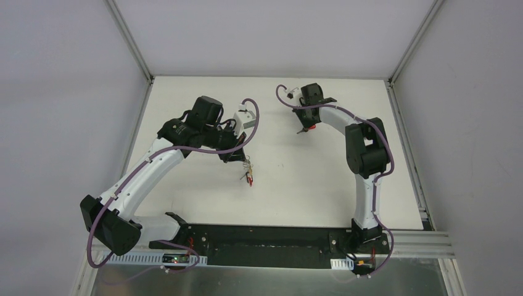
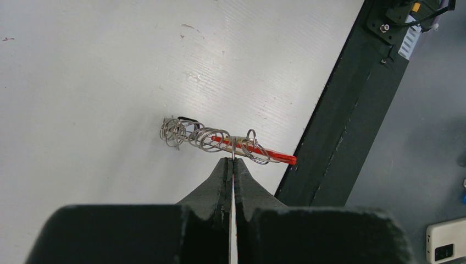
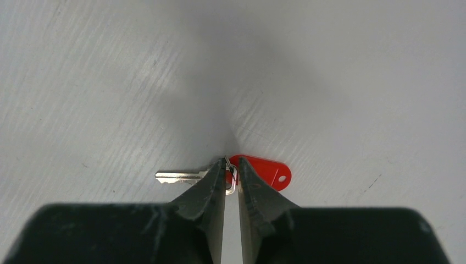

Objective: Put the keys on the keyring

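Note:
My left gripper (image 2: pixel 232 160) is shut on the thin grey wire of the keyring (image 2: pixel 258 149) and holds it above the table. The ring's red bar points toward the table's near edge, and several small silver rings (image 2: pixel 192 135) are strung along it. From above, the keyring (image 1: pixel 248 172) hangs below the left gripper (image 1: pixel 239 158). A silver key (image 3: pixel 178 177) with a red plastic tag (image 3: pixel 264 170) lies flat on the table at the back. My right gripper (image 3: pixel 232 162) stands over it, jaws slightly apart either side of its small link ring. From above, the right gripper (image 1: pixel 302 129) hides part of the key; the red tag (image 1: pixel 312 127) shows.
The white table (image 1: pixel 277 197) ends at a black strip (image 2: pixel 340 110) along its near edge, close to the hanging keyring. Grey walls and metal frame posts (image 1: pixel 129 37) close in the back and sides. A white device (image 2: pixel 445 242) lies off the table's near side.

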You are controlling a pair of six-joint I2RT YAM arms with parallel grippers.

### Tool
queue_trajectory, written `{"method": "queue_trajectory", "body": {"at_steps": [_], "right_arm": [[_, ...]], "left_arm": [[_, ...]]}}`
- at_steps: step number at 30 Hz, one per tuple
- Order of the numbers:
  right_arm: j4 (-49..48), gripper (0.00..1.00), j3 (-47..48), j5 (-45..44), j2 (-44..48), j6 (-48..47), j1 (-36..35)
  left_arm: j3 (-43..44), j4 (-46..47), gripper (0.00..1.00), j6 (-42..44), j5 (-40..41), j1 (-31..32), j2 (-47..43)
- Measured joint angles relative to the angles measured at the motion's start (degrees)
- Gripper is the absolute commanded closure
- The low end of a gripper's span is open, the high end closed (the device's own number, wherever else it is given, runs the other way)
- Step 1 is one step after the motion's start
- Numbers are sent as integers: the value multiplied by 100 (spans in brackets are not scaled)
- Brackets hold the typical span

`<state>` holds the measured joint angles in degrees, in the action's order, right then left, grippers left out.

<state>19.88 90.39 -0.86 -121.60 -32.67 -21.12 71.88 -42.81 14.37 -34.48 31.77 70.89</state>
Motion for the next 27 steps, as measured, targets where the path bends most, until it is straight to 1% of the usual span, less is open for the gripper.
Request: {"method": "queue_trajectory", "body": {"at_steps": [6,10,16,23,27], "right_arm": [[-42,81,-44,11,33,9,50],[-61,82,-94,20,57,24,87],[-79,82,-131,24,81,31,122],[-74,81,-212,181,153,96,153],[-76,81,-216,245,170,138,186]], "left_arm": [[0,0,100,-2,-2,0,9],[0,-2,100,-2,-4,0,31],[0,-2,100,-2,-15,0,35],[0,-2,100,-2,-66,0,35],[0,-4,100,-2,-103,0,35]]}}
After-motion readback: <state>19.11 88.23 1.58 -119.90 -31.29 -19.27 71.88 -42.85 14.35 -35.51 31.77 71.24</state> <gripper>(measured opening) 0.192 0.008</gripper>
